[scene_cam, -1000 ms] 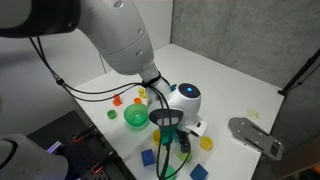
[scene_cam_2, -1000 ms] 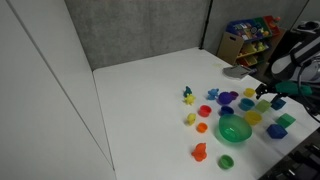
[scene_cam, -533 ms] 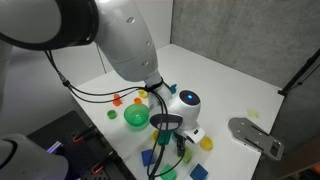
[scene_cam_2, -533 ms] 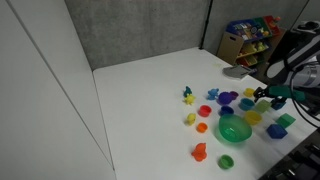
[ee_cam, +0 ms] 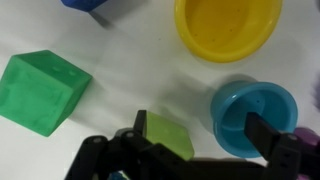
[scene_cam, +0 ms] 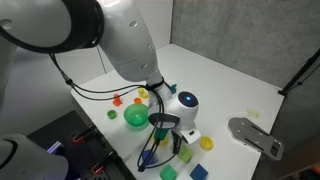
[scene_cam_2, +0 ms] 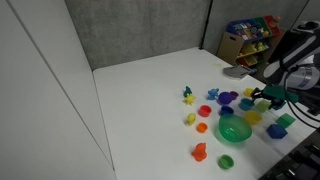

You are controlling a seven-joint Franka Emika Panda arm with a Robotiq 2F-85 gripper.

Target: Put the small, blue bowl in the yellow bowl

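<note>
White tabletop (scene_cam_2: pixel 150 100) is carrying a scatter of bright plastic toys, with grey wall panels standing behind it in an exterior view. In the wrist view the small, blue bowl (ee_cam: pixel 240 105) is sitting mouth up at the right of centre. It is lying just below the yellow bowl (ee_cam: pixel 225 25), which is filling the upper right of the frame; the two are close but apart.

The fingers (ee_cam: pixel 268 132) are reaching in from the lower edge, spread wide and gripping nothing. One is hanging over the blue bowl's hollow. The other is standing left of a small green block (ee_cam: pixel 168 137) that is lying just beside the bowl. A larger green cube (ee_cam: pixel 40 90) is resting at the left, well apart. Whether the fingers are touching anything, I cannot tell.

The blue bowl is looking like thin, rigid plastic, so it is probably very light and smooth, and apt to skid or tip when nudged. Its rim wall is offering the likeliest hold, with one finger inside and one outside. Closing from this stance would probably be catching the green block too, so shifting rightward first is seeming wise.
</note>
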